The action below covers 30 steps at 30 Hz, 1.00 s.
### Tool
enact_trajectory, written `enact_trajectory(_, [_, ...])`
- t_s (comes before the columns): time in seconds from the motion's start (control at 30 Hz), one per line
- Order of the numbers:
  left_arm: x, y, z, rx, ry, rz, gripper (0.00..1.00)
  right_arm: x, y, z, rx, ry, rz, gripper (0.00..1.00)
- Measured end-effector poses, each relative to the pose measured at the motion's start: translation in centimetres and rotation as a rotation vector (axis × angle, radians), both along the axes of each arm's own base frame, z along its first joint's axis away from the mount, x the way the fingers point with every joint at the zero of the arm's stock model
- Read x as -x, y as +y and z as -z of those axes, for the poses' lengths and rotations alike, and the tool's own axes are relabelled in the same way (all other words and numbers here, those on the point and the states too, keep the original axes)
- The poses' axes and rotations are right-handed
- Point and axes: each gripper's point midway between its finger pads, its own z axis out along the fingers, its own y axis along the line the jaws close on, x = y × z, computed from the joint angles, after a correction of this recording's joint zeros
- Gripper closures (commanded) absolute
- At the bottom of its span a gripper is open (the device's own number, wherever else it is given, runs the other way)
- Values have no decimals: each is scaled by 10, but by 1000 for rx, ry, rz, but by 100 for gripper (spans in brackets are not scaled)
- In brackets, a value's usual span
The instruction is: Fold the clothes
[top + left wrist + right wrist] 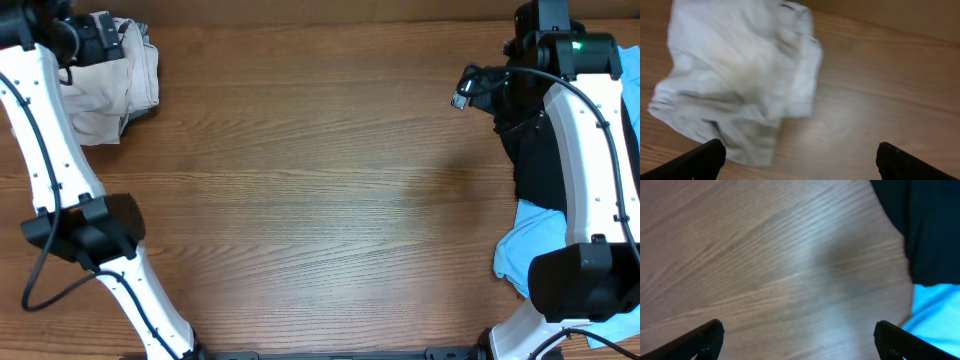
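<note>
Beige shorts (pixel 740 75): crumpled, just beyond left gripper (pixel 800 150), fingers spread, nothing held. Right gripper (pixel 797 330): fingers spread; black garment (pixel 925 225) alongside, untouched.

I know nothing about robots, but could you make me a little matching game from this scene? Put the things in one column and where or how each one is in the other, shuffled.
Things:
1. shorts
2. black garment
3. blue top
4. right gripper

Place or state:
A. right side, at the near edge
B. open, above bare table
C. far left corner
D. right side, about halfway back

Pairs: 1-C, 2-D, 3-A, 4-B
</note>
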Motion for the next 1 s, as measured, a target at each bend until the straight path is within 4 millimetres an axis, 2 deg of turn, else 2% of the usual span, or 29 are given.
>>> enact_trajectory(0.13, [32,-40,-48,5,-38,63,0,24,0,-34,39,-22,-34,0])
enact_trajectory(0.17, [43,-49,-62,4,-53,77,0,34,-1,-48,44,-38,-37,0])
enact_trajectory(0.2, [53,-54,-73,4,-67,84,0,50,-2,-71,52,-81,-37,0])
enact_trajectory(0.27, [69,-60,-95,-2,-105,90,0,63,-2,-92,51,-137,-35,0])
enact_trajectory(0.37, [78,-61,-110,-12,-140,86,0,82,4,-135,8,-291,-31,0])
enact_trajectory(0.43, [79,-60,-110,-12,-139,85,0,95,11,-157,-35,-368,-42,0])
enact_trajectory(0.57, [74,-59,-101,-6,-117,85,0,108,19,-170,-83,-408,-53,0])
enact_trajectory(0.77, [73,-59,-100,-4,-113,85,0,100,22,-162,-99,-376,-61,0])
enact_trajectory(0.87, [73,-59,-100,-4,-113,85,0,98,14,-160,-43,-378,-63,0])
enact_trajectory(0.93, [73,-59,-99,-4,-112,85,0,91,11,-166,-20,-422,-63,0])
enact_trajectory(1.0, [73,-59,-99,-4,-112,85,0,76,11,-181,2,-524,-66,0])
